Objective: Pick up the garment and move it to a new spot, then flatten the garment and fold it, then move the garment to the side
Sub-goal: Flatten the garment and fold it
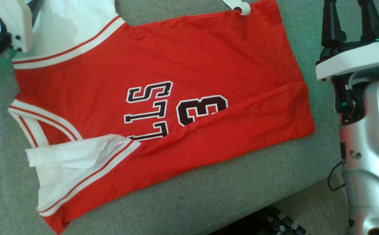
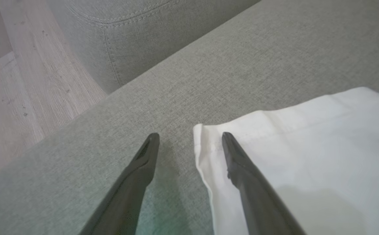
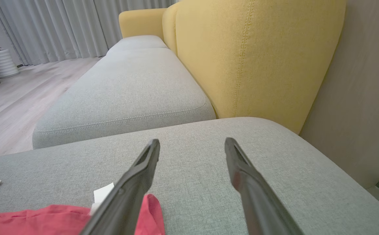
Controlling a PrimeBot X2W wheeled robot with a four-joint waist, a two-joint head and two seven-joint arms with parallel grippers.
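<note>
1. Red jersey (image 1: 163, 107) with white sleeves lies spread on the grey seat cushion (image 1: 209, 202), one long side folded over its lettering.
2. My left gripper (image 2: 189, 135) stands wide, straddling the jersey's white sleeve edge, one finger over the cloth.
3. My right gripper (image 3: 192, 142) stands wide and empty, just past the jersey's hem corner.
4. A yellow backrest (image 3: 258, 58) rises beyond the jersey.

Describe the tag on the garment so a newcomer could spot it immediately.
On the grey sofa cushion lies a red jersey with white sleeves. Go to its hem end, nearest the right gripper, then to the far corner: a small white tag sticks out there. Unlike the sleeves at the opposite end, it is tiny.
</note>
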